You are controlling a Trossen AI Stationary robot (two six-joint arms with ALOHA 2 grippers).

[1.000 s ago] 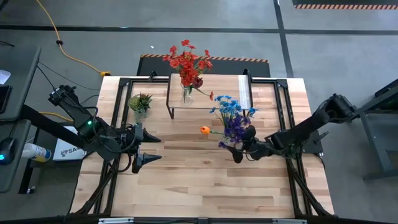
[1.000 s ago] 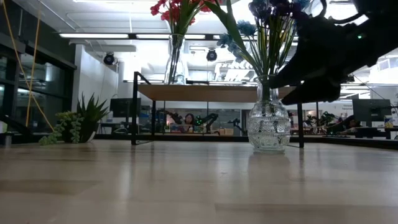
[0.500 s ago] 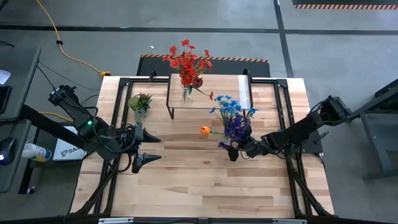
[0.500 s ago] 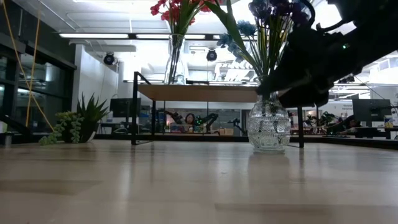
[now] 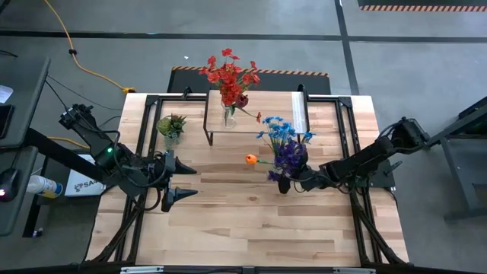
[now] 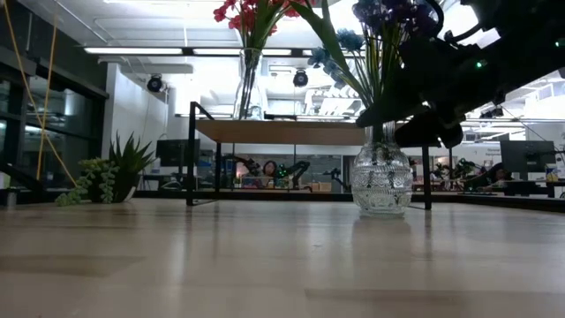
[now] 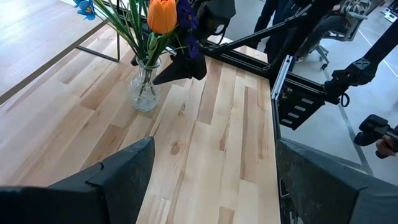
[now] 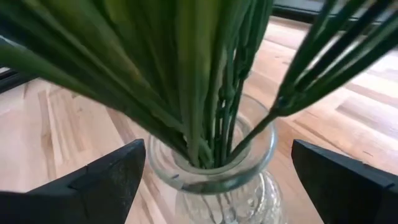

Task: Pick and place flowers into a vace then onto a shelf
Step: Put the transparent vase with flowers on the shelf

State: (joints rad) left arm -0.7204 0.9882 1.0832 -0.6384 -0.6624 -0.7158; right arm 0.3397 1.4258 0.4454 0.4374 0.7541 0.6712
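Right tool (image 5: 283, 183) now nearer, wide astride glass vase (image 6: 380, 179) of blue, purple and orange flowers (image 5: 283, 143).

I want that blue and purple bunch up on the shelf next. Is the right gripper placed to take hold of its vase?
Probably yes: the right gripper stands open at the neck of the glass vase, a finger either side, nothing between.

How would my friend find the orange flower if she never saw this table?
Start at the low wooden shelf at the back of the table. Just in front of it stands a glass vase full of blue and purple flowers. The orange flower pokes out of that bunch, the only orange one; the shelf's own bunch is red.
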